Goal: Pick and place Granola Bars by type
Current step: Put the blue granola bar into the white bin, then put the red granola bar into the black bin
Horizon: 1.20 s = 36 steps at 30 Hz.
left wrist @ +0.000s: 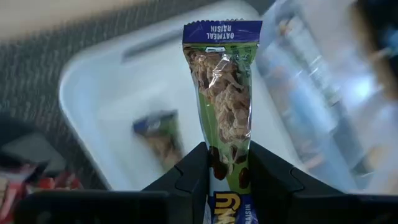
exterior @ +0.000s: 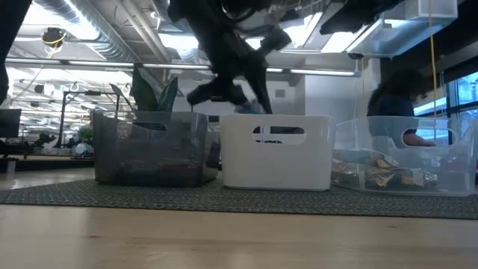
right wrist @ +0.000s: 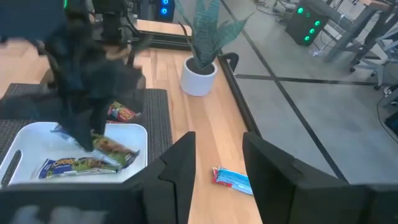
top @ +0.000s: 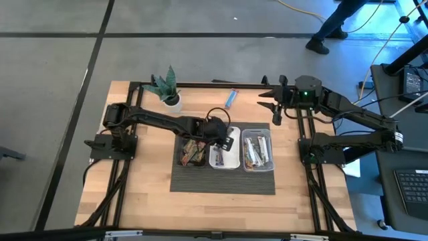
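Left gripper hovered over the white tray, fingers clamped on an oatmeal raisin bar with a blue-and-green wrapper — bar standing out straight from between the pads. Seen below it, inside the white tray, another bar of the same kind. In the low view, same gripper hung just above the white tray's rim.

Right gripper waited well apart near the table's far edge, fingers spread with nothing between them. Lay on bare wood beyond the trays — a lone blue-wrapped bar, also visible past the right fingers.

Held brown-red bars, the black tray on the left; held silver-wrapped bars, the clear tray on the right. All three trays sat side by side on a dark mat. Stood near the table's far corner: a small potted plant.
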### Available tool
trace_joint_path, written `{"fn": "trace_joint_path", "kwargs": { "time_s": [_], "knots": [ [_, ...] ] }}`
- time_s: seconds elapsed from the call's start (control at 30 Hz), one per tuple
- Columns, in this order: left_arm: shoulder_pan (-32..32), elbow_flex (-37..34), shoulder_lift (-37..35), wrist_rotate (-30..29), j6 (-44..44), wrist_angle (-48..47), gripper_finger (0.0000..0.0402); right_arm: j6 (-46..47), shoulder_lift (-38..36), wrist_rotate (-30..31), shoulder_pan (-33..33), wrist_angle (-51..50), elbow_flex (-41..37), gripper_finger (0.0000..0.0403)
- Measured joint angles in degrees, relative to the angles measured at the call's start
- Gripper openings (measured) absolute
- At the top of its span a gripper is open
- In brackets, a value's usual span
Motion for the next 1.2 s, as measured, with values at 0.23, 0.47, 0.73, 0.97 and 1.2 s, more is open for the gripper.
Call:
{"fn": "trace_joint_path", "kwargs": {
  "time_s": [0.23, 0.47, 0.73, 0.97, 1.2],
  "knots": [
    [-0.13, -0.05, 4.44, 2.12, -0.05, 4.21, 0.009, -0.07, 0.0, 0.02, -0.17, -0.55, 0.0, 0.0136],
    [0.37, -0.03, 4.64, 2.07, 2.04, 4.32, 0.009, -0.02, 0.0, 0.02, -0.17, -1.44, 0.0, 0.0136],
    [0.35, -0.03, 4.51, 4.0, 4.44, 5.84, 0.0097, -0.04, 0.0, 0.04, -0.17, -1.4, 0.0, 0.0136],
    [0.49, -0.03, 4.51, 4.86, 4.58, 5.84, 0.0145, -0.09, 0.0, 0.04, -0.17, -1.36, 0.0, 0.0136],
    [2.57, -0.03, 0.6, 8.35, 9.16, 6.1, 0.0172, -0.13, 0.0, 0.04, -0.17, -1.2, 0.0, 0.0136]
  ]
}}
